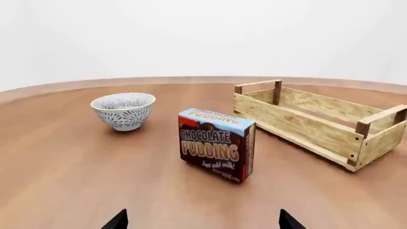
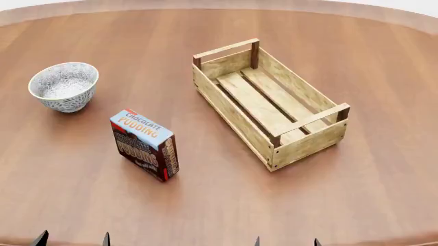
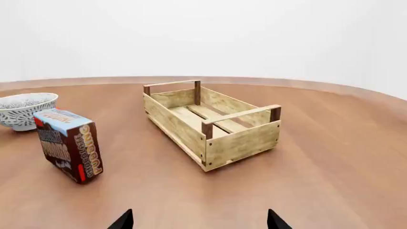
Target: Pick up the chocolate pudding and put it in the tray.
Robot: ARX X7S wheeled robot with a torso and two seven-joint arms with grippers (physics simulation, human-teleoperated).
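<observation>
You are working in a bare simulated test scene, not a furnished room. The evidence: a wide round brown wooden table (image 2: 219, 205) fills the head view, and behind its curved far edge both wrist views show only a flat, featureless white backdrop. Just three props stand on the table: a slatted wooden tray (image 2: 268, 102), a chocolate pudding carton (image 2: 143, 144) near the tray's long side, and a patterned bowl (image 2: 63, 86) beyond the carton, well apart from the tray.
</observation>
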